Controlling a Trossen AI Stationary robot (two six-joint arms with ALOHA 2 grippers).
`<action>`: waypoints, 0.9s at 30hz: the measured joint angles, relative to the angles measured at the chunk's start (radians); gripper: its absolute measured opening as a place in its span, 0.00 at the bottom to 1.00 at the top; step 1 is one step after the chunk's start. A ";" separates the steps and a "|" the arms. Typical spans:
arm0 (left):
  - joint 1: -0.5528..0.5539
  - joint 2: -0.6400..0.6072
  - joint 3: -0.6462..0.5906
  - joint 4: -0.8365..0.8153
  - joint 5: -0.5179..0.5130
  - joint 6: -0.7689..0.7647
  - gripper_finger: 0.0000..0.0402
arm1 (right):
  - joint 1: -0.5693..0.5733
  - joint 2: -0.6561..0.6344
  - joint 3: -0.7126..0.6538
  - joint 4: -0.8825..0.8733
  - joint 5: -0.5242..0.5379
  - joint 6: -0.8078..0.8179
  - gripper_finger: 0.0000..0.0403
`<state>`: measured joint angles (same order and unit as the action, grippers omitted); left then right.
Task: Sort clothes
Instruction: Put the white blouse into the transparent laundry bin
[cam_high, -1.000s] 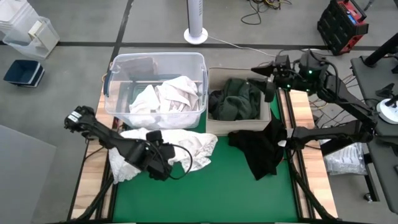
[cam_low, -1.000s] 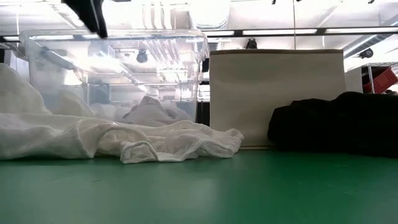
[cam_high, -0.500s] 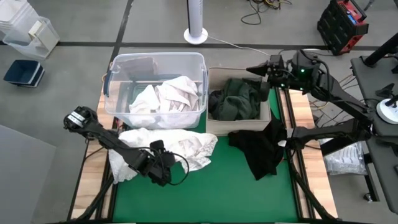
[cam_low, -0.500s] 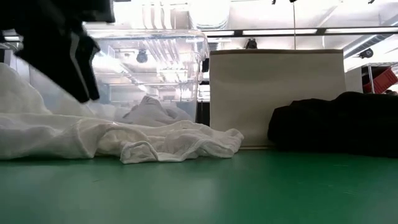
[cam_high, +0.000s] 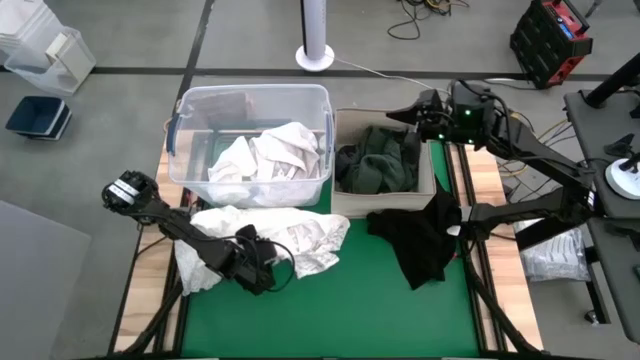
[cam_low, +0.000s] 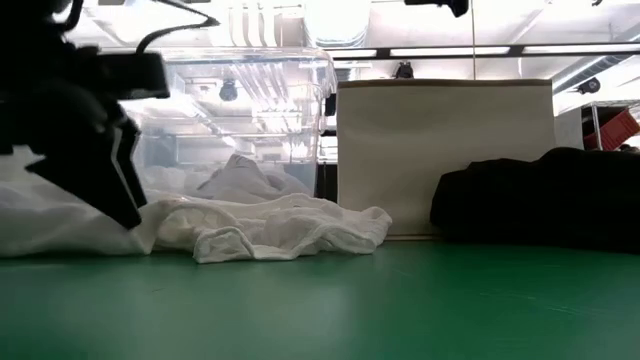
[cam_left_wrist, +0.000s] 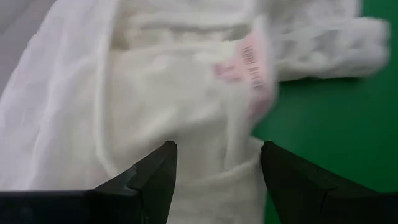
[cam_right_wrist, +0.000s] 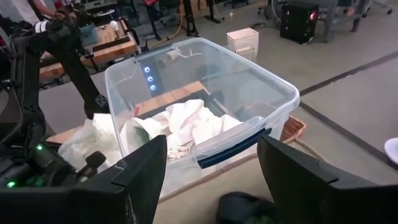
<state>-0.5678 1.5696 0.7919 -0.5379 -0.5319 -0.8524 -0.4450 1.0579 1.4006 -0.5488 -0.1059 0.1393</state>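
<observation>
A white garment lies crumpled on the green mat, in front of a clear bin that holds more white clothes. My left gripper stands open over the white garment's near part, one finger on either side of a ridge of cloth. A black garment lies on the mat's right side, its far edge against a beige bin of dark green clothes. My right gripper hovers open above that bin's far edge, with nothing between its fingers. My left gripper comes at the white garment from above, fingers pointing down and open. In the low view one fingertip reaches the level of the cloth. Whether the fingers touch the cloth, I cannot tell.
The two bins stand side by side along the mat's far edge; in the low view the beige bin's wall rises beside the black garment. Bare green mat lies in the near middle. Wooden table strips flank the mat.
My left gripper has come down from above onto the white garment, staying open. My right gripper has gone a little toward the table's left, over the beige bin's far edge. The clothes have not moved.
</observation>
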 joint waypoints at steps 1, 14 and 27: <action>0.000 0.000 -0.011 0.001 -0.005 -0.018 0.52 | 0.000 0.002 0.000 0.000 0.000 0.004 0.60; 0.000 -0.001 -0.124 0.118 0.001 -0.150 0.25 | 0.000 0.004 0.000 0.005 0.000 0.047 0.59; -0.002 0.000 -0.070 0.121 0.083 -0.131 0.01 | 0.000 0.004 0.000 0.005 0.000 0.060 0.57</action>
<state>-0.5694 1.5696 0.7223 -0.4167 -0.4492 -0.9833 -0.4450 1.0615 1.4006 -0.5438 -0.1062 0.1993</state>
